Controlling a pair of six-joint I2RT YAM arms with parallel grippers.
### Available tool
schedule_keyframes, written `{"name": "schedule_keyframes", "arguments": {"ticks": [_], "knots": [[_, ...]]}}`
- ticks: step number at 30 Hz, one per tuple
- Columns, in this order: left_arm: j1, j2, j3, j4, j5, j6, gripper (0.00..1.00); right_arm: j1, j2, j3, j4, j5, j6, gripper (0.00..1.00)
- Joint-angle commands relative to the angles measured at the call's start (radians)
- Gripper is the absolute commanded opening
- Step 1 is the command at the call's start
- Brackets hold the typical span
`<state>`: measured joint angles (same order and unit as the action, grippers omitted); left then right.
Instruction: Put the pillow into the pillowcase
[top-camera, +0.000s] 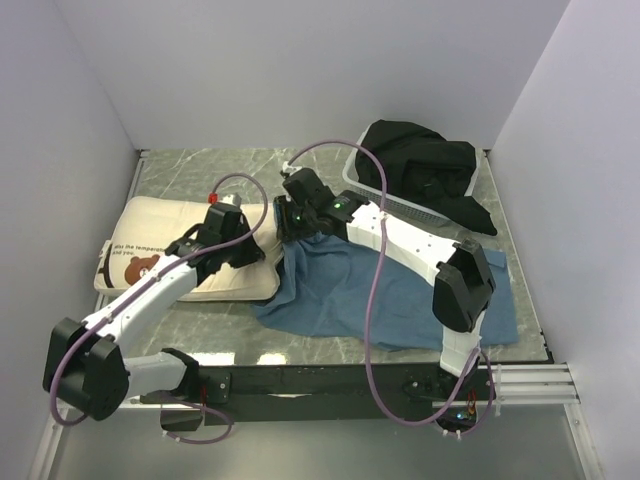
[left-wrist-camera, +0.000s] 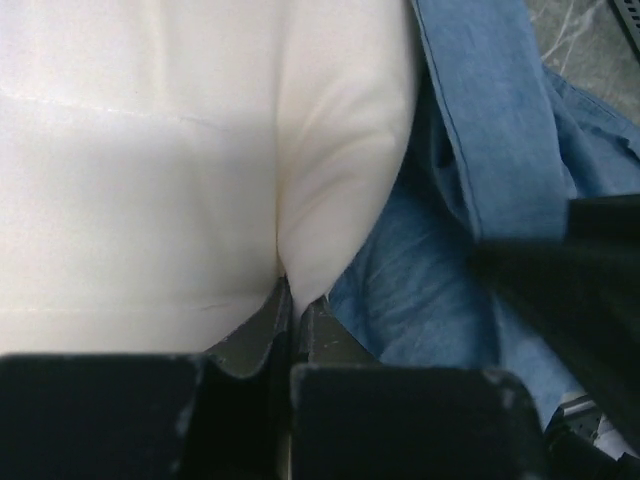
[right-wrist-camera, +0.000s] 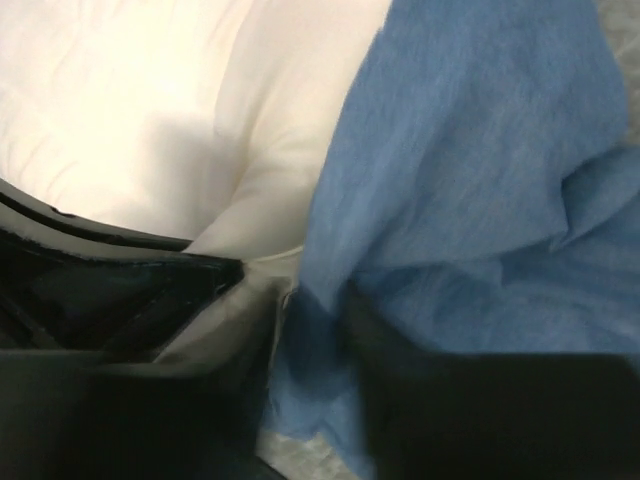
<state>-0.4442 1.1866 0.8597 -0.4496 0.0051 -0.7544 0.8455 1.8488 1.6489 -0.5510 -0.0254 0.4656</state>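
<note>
Cream-white plump bear-print pillow (top-camera: 175, 225) lies outside the wrinkled dusty-blue fabric pillowcase (top-camera: 350, 290), touching it.
Left jaws pinch the pillow; right jaws stand slightly parted over pillowcase cloth; white basket (top-camera: 352, 178) holds black cloth (top-camera: 420, 165).

A robotics lab test cell: plain white walls (top-camera: 300, 70) box in a marble-patterned bench (top-camera: 180, 170) on three sides. Along the frame's bottom edge, a left arm (top-camera: 150, 290) and a right arm (top-camera: 410, 240) stand bolted to a black rail (top-camera: 330, 383), trailing purple cables (top-camera: 372, 300).
</note>
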Motion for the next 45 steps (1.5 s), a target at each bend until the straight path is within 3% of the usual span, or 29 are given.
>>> {"name": "schedule_keyframes", "arguments": {"ticks": [1,3,8,11,13,19,25,28,29,31,32,33,42,45], "knots": [[-0.001,0.024,0.027,0.15,0.021,-0.01,0.01,0.001,-0.066,-0.052,0.019,0.099,0.013,0.58],[-0.001,0.031,0.021,0.163,0.026,-0.01,0.01,0.004,-0.153,-0.157,0.072,0.133,0.03,0.7],[-0.002,0.045,0.018,0.201,0.053,-0.005,0.01,0.07,-0.382,-0.539,0.276,0.149,0.162,0.73],[-0.002,0.047,0.018,0.206,0.061,-0.003,0.01,0.124,-0.424,-0.69,0.39,0.154,0.255,0.72],[-0.004,0.048,0.018,0.212,0.065,-0.006,0.01,0.164,-0.427,-0.742,0.497,0.157,0.297,0.72],[-0.004,0.045,0.033,0.195,0.065,0.001,0.01,0.242,-0.283,-0.673,0.517,0.225,0.321,0.71],[-0.004,0.034,0.042,0.173,0.058,0.006,0.01,0.208,-0.192,-0.667,0.6,0.236,0.344,0.58],[-0.004,0.036,0.052,0.163,0.052,0.01,0.01,0.207,-0.155,-0.643,0.592,0.245,0.349,0.47],[-0.004,0.036,0.056,0.164,0.055,0.01,0.01,0.208,-0.157,-0.643,0.597,0.246,0.352,0.34],[-0.004,0.044,0.062,0.163,0.056,0.01,0.01,0.21,-0.164,-0.635,0.588,0.255,0.344,0.19],[-0.004,0.048,0.068,0.169,0.058,0.01,0.01,0.219,-0.184,-0.63,0.574,0.259,0.338,0.05],[-0.004,0.054,0.073,0.17,0.062,0.013,0.01,0.228,-0.198,-0.624,0.535,0.268,0.323,0.01],[-0.004,0.168,0.16,0.193,0.056,0.004,0.01,0.467,-0.407,-0.597,0.353,0.3,0.281,0.0],[-0.02,0.189,0.134,0.245,0.082,-0.031,0.01,0.481,-0.419,-0.592,0.345,0.312,0.286,0.0]]}}
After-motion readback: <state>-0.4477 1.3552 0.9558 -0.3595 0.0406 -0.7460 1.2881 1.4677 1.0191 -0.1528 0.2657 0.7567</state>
